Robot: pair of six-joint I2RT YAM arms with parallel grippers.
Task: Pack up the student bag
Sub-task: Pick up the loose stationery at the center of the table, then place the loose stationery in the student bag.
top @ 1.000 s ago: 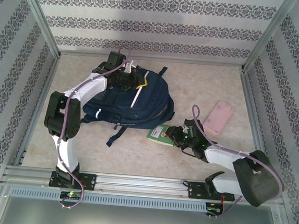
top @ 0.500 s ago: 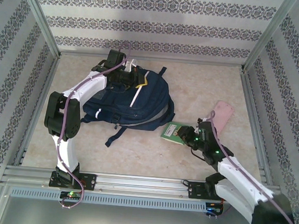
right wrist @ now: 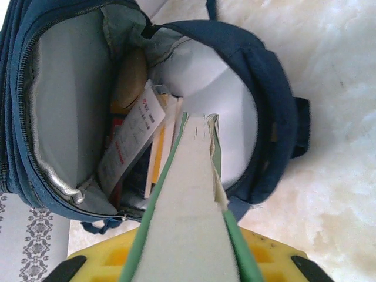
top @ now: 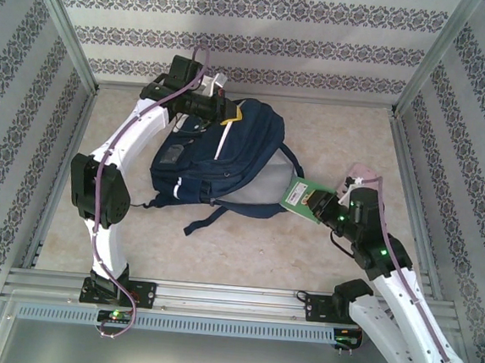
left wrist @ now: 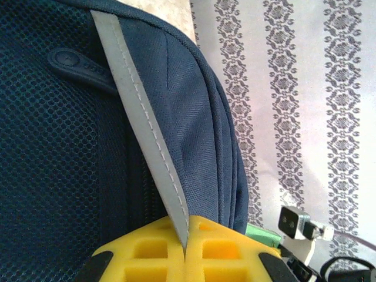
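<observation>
Yellow left fingers [left wrist: 141, 251]: clamped shut on the grey strip [left wrist: 147, 135] sewn down the student bag [top: 227, 159], pinning that end at the back middle of the worktop [top: 245, 250].
Right fingers [right wrist: 270, 248]: pinching a green book [right wrist: 188, 205] by its near end, edge-on, nose aimed at the bag's mouth from the right.
Bag: lying on its side mid-worktop, mouth gaping to the right, pale lining showing, with a red-printed booklet [right wrist: 132, 147] and more stuff stacked inside.
Off to the side: pink case [top: 358, 175], far right, just behind the right arm.
Could go wrong: I reckon the book's leading corner snags the zip rim or rams the booklet, since the opening is floppy and half full.
Also: if the strip slips from the left pinch, the mouth probably sags shut.
</observation>
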